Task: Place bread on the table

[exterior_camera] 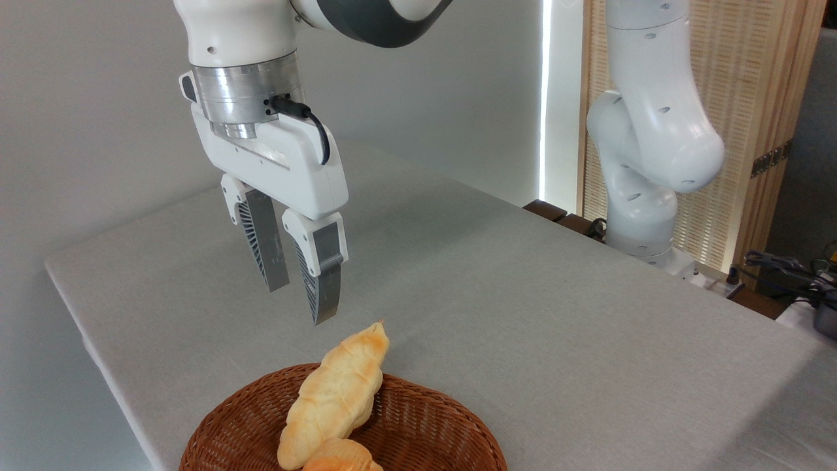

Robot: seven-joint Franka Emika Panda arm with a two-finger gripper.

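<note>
The end effector (302, 302) hangs in the left half of the frame, above the tabletop (523, 294) and up and to the left of the wicker basket (418, 418). Its two ribbed fingers (319, 275) stand wide apart with nothing between them, so it is open and empty.

The bread (340, 459) lies in the basket at the bottom edge of the frame. Only its orange-brown top shows, and it seems to be touching the lower end of the long braided loaf (340, 392), though the frame cuts off too much to be sure. That pale loaf leans across the basket with its pointed tip over the far rim, just below and to the right of the fingertips.

The main risk is picking the wrong piece. The braided loaf is nearer the fingers and far more exposed, so a straight descent would likely meet it first. Reaching the bun could also nudge the loaf or tip the light basket. Even with the fingers fully open, they may land on the bun's crown instead of straddling it, squashing it or pushing it deeper.
</note>
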